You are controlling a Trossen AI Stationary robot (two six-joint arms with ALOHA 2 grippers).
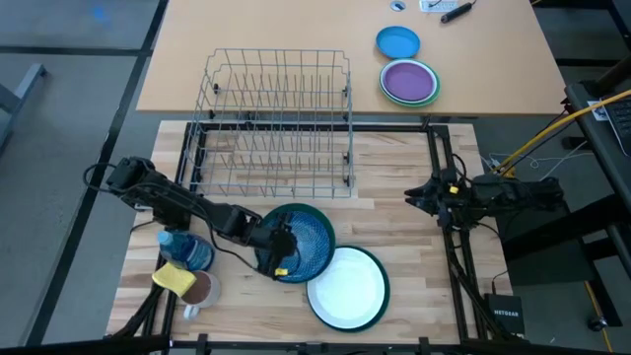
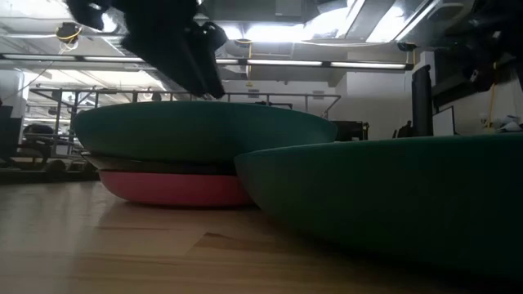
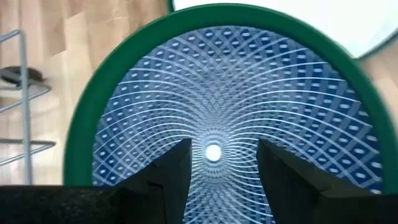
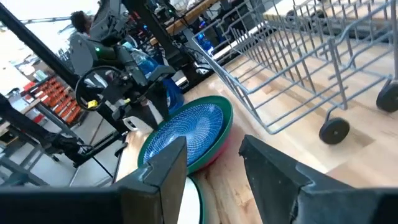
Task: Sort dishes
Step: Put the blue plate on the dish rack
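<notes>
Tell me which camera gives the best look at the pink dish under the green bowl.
The low view: the pink dish shows side-on beneath the green bowl, with a dark layer between. The right wrist view catches only a pink sliver. From the high view and left wrist view the bowl hides it.
</notes>
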